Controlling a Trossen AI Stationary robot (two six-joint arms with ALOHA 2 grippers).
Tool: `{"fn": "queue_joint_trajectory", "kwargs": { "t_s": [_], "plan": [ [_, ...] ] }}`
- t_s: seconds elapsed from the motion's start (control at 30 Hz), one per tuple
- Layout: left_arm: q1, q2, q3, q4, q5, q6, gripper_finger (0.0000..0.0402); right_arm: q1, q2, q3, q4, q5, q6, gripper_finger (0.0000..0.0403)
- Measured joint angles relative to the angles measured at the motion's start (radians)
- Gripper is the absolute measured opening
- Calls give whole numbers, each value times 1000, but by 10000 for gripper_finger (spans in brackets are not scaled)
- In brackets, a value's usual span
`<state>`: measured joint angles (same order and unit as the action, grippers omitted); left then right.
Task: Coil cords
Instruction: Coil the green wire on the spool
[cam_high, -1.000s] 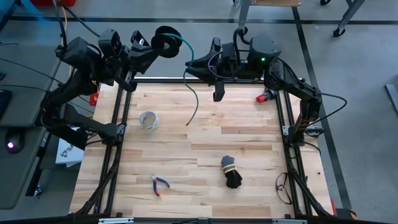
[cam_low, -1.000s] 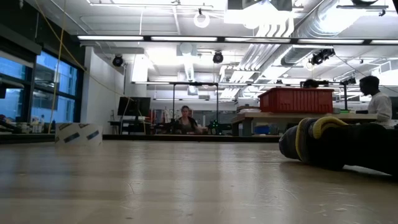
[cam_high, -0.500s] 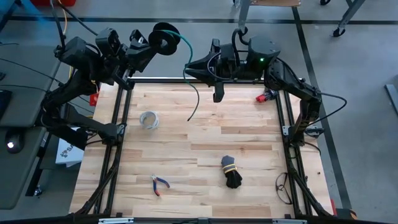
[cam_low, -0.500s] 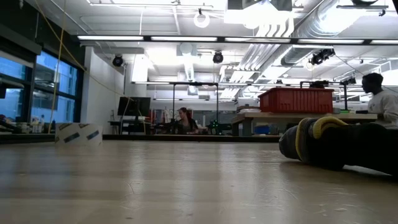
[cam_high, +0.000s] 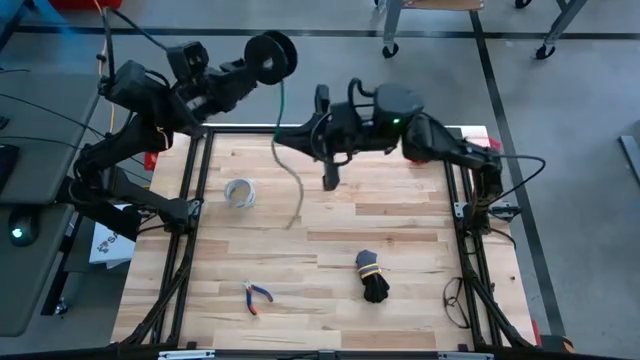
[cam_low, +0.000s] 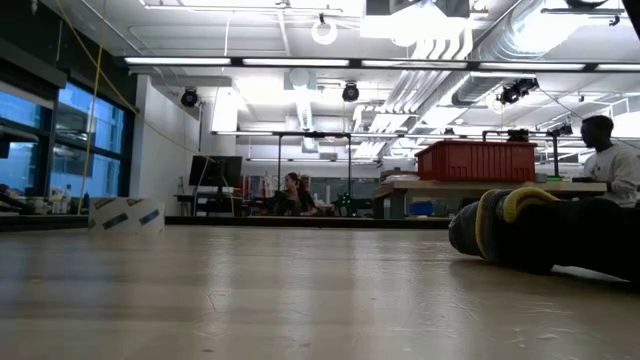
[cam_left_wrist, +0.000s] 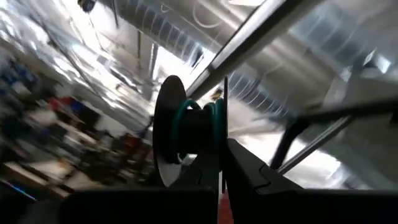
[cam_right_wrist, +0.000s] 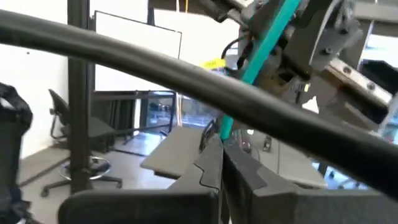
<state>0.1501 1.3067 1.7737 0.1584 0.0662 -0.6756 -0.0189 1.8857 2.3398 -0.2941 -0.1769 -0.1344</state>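
Now we see the left gripper (cam_high: 252, 68) raised beyond the far edge of the light wooden table (cam_high: 400, 260), its fingers pressed on the dark round spool (cam_high: 271, 58) that carries the thin dark-green cord (cam_high: 283, 150). In the left wrist view the green turns lie between the two black discs of the spool. From it the cord hangs down over the far part of the table, and its loose tail hangs in the air above the boards near the pale grey-white ring (cam_high: 239, 192).

The right gripper (cam_high: 287, 134) reaches across to this hanging cord, with its two dark fingers (cam_right_wrist: 214, 163) closed together on it; in the right wrist view the green line runs straight into the tips.

Nearer to us lie the black and grey cloth bundle with a yellow tie (cam_high: 371, 275) and the small red-handled pliers (cam_high: 256, 296).
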Motion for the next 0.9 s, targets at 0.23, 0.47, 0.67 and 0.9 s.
{"fn": "queue_joint_trajectory", "kwargs": {
  "t_s": [0.23,0.47,0.67,0.9],
  "plan": [
    [-15,8,1,-44,16,-326,1,-7,-6,1,29,11,-50,0],
    [-49,4,1,-67,3,-371,1,-11,-19,2,30,14,-87,0],
    [-49,2,1,-61,-13,-370,1,-11,-19,2,22,-7,-68,1],
    [-48,1,1,-57,-14,-349,1,-34,-19,2,-117,88,-59,63]
  ]
}}
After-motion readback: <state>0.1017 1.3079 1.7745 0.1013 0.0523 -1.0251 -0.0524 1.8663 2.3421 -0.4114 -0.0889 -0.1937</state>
